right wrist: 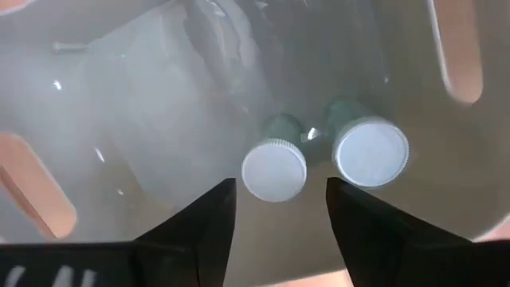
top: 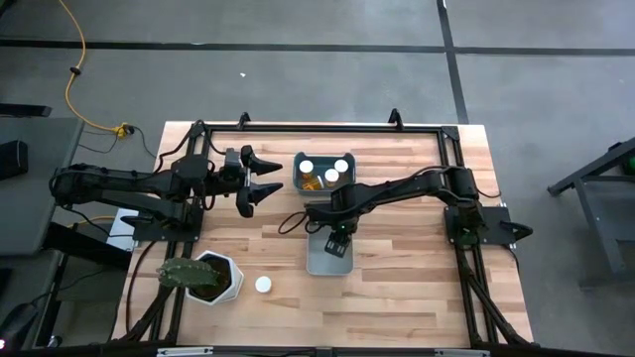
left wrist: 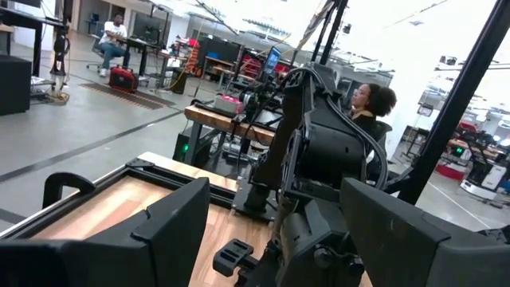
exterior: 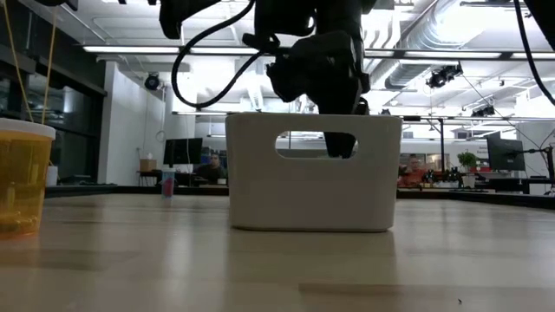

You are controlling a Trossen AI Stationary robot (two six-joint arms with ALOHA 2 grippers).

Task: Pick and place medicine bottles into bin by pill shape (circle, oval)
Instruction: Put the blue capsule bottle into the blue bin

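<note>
Hanging over the near bin, our right gripper has its fingers spread apart and holds nothing; two bottles stand upright just beneath it on that bin's floor, side by side, white caps up. Our left gripper waits near the table's far left, its fingers apart as well.

The far bin, toward the far edge, holds three more white-capped bottles with amber showing between them. One bottle stands loose near the front edge, just beside the pot at the front-left corner.

We judge these bottles light, rigid and smooth-sided, so they would tip or roll at a nudge. The surest hold is across the body just under the cap, where the ribbed rim stops a slip.

Much stays hidden. We cannot make out pill shapes inside any bottle. In the low view the bin's wall hides its contents, and only a dark piece of gripper shows through the handle slot. An amber bottle is cut off at that view's left edge.
</note>
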